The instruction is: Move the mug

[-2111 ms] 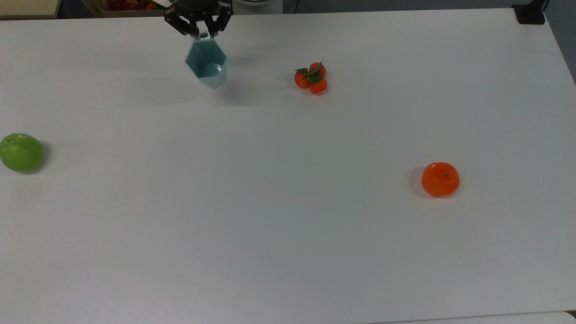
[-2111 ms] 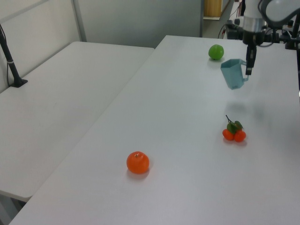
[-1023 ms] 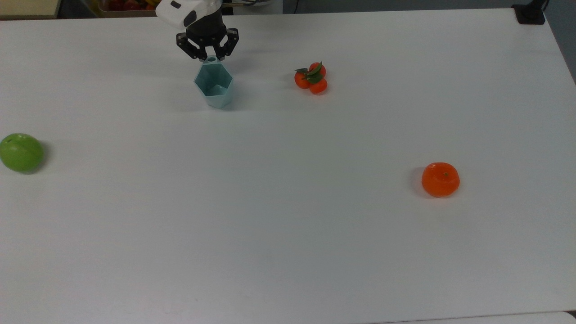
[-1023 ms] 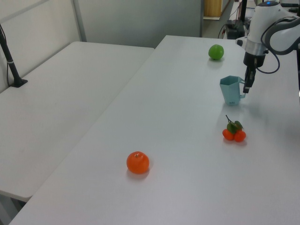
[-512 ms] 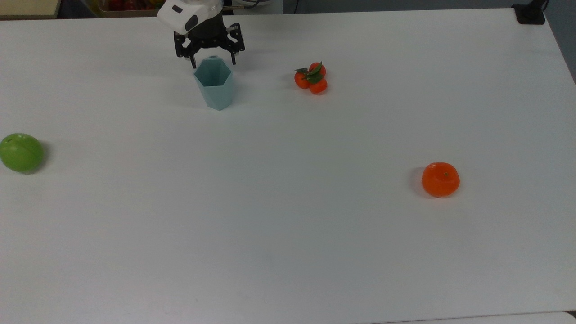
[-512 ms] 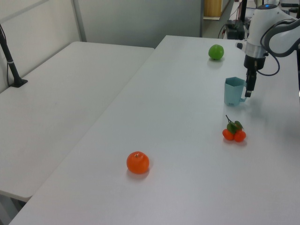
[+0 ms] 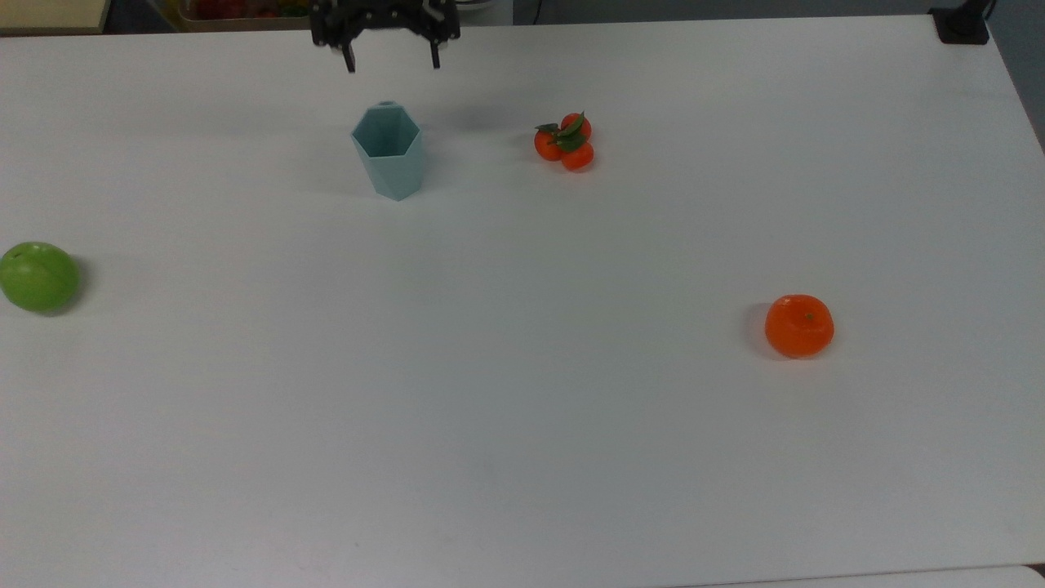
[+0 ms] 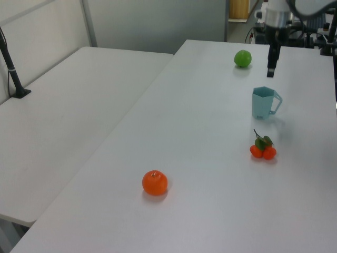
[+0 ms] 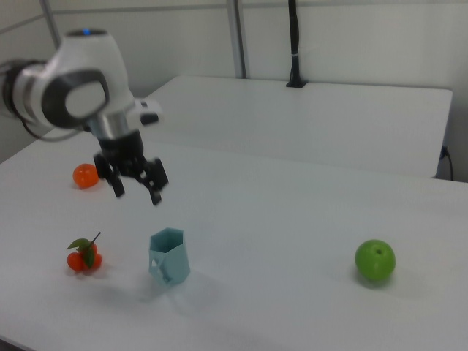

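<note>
A: Going from the top view's left, what lay on the surface [image 7: 522, 425]?

B: A green apple [image 7: 38, 276] sat at the far left edge. Next came the mug [image 7: 389, 150], upright on its base in the far half of the surface, its hexagonal rim facing up. To its right in the top view was a cluster of small tangerines with leaves [image 7: 565, 142], and well to the right and nearer the camera, a single orange [image 7: 799, 326].

A: And the hand?

B: The hand [image 7: 391, 59] hung above the far edge of the surface, beyond the mug in the top view and clear of it. Its two fingers were spread wide with nothing between them.

A: Did the other cameras agree?

B: In the left view the hand [image 8: 271, 70] was raised above the mug [image 8: 263, 102] and a little toward the apple [image 8: 243, 58], with open air between them; the mug's tab handle pointed to the left view's right. In the right view the hand [image 9: 137, 194] hovered above and slightly to the left of the mug [image 9: 169, 257], fingers apart, pointing down. The tangerine cluster [image 9: 85, 255] lay to the mug's left there, the apple [image 9: 375, 260] well off to its right.

A: So the mug touched nothing?

B: Only the surface beneath it.
</note>
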Action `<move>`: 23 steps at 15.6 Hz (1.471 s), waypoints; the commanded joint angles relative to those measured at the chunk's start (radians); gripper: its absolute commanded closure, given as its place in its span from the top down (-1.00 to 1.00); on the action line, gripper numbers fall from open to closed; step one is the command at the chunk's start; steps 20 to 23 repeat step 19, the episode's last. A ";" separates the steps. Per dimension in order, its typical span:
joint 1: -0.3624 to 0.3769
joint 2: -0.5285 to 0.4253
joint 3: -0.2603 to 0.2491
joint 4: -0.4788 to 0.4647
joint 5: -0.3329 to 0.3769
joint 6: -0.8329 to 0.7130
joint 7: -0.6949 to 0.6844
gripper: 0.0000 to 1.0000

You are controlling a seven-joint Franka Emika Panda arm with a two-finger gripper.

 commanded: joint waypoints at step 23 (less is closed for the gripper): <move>-0.002 0.116 0.016 0.381 0.120 -0.105 0.052 1.00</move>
